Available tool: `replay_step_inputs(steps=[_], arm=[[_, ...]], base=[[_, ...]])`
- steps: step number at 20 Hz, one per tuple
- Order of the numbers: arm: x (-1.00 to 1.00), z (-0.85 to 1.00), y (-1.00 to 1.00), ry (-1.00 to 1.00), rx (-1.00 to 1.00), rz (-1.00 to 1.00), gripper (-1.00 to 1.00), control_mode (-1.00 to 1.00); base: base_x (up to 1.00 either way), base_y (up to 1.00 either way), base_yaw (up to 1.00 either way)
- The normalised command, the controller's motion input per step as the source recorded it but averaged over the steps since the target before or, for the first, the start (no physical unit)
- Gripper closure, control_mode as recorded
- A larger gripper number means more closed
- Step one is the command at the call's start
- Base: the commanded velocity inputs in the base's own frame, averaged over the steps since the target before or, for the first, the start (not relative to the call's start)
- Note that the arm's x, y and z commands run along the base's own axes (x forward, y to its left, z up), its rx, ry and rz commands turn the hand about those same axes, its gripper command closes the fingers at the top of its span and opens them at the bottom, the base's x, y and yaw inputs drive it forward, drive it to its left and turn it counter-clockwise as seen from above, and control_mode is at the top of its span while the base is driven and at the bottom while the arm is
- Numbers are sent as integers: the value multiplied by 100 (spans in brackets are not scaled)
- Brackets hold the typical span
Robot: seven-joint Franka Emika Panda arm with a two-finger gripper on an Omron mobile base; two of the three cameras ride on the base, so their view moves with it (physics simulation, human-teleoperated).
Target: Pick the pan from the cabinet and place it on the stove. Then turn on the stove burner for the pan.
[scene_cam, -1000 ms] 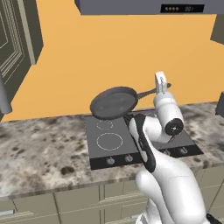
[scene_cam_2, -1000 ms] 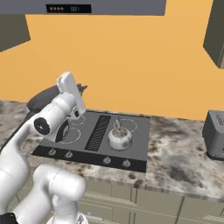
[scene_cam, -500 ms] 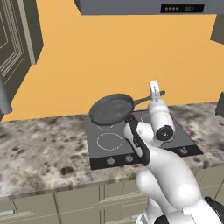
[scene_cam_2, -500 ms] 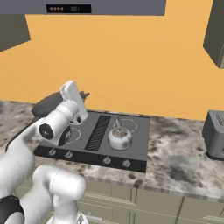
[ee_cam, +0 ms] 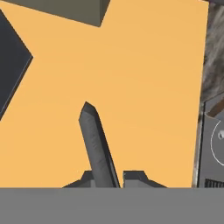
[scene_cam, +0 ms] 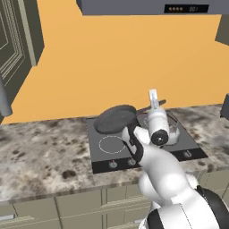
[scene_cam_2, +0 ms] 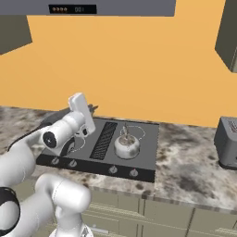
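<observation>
**While the Pan Hangs Above the Stove, the Fingers Stay Pinched on Its Handle**

Though the pan (scene_cam: 117, 118) is off the counter, it sits low over the stove (scene_cam: 105, 157), its dark round body tilted above the back-left corner of the black glass; its long thin handle (ee_cam: 97, 147) runs back toward the arm, and the gripper (ee_cam: 111, 179) is clamped on that handle near its end, the two dark fingertips (ee_cam: 136, 177) drawn close together on either side of it. In front of the pan, nearer the knobs (scene_cam: 113, 164), a thin white burner ring (scene_cam: 112, 144) lies bare on the glass. To the right of the stove's ribbed middle grille (scene_cam_2: 104, 139) stands a small silvery kettle (scene_cam_2: 126, 145) on the right half of the cooktop. Well to the right of the stove, a grey toaster (scene_cam_2: 227, 143) rests on the speckled stone counter (scene_cam: 42, 160); above the stove a grey hood (scene_cam_2: 92, 8) juts from the orange wall; far to the stove's left hangs the cabinet (scene_cam: 15, 42).
</observation>
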Motion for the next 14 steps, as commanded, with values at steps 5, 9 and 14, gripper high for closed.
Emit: replay_step_inputs(steps=[5, 9, 14], arm=[[19, -41, 0, 10, 0, -9, 100, -100], [22, -37, 0, 2, 0, -9, 100, -100], [28, -34, 0, 0, 0, -6, 100, -100]], base=[[0, 0, 0], [0, 0, 0], [0, 0, 0]])
